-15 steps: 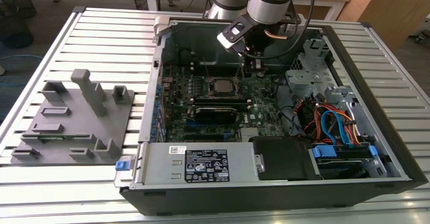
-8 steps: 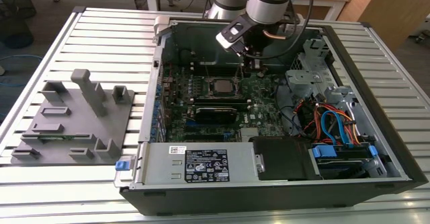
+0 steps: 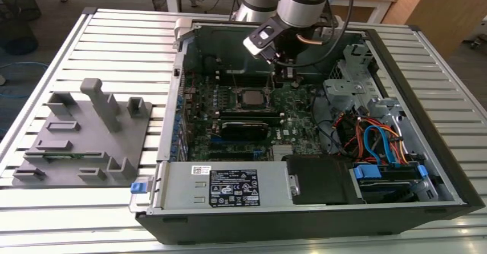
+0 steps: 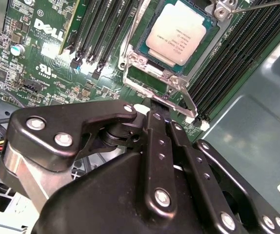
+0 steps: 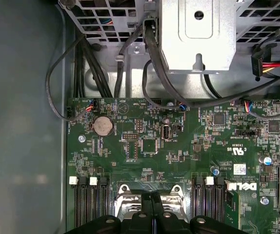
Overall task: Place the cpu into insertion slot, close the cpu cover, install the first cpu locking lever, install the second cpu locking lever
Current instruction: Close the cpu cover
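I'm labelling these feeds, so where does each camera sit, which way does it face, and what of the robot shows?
Exterior view: off the arm, high up, looking down into the open computer case; arm and gripper show.
First wrist view: on the arm, facing the motherboard past the gripper.
Second wrist view: on the arm, facing the cpu past the gripper's linkage.
Shared: both wrist views show the cpu cover and gripper.
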`<control>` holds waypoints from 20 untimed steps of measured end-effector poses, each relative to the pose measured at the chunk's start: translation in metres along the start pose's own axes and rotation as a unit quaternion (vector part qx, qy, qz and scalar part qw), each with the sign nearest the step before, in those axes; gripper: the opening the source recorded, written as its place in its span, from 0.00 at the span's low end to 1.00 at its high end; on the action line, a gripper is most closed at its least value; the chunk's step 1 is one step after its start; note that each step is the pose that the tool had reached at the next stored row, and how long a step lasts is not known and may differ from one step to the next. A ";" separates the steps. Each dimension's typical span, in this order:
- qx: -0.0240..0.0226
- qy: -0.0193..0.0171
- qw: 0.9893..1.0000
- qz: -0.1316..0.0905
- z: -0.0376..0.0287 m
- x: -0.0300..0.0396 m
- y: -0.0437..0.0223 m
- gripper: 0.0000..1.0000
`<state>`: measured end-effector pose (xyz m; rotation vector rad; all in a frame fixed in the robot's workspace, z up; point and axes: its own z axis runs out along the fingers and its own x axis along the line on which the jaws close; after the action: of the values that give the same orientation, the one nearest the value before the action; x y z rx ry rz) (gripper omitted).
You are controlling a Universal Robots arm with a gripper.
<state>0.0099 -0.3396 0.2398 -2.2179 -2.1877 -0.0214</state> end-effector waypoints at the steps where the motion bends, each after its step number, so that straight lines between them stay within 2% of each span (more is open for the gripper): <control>1: 0.000 0.000 1.000 0.000 0.0000 0.0000 -0.0004 0.10; 16: 0.000 0.000 1.000 0.000 0.0002 0.0000 -0.0022 0.10; 20: 0.000 0.000 1.000 0.000 0.0014 -0.0002 -0.0069 0.10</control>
<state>0.0030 -0.3396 0.2385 -2.2178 -2.1878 -0.0213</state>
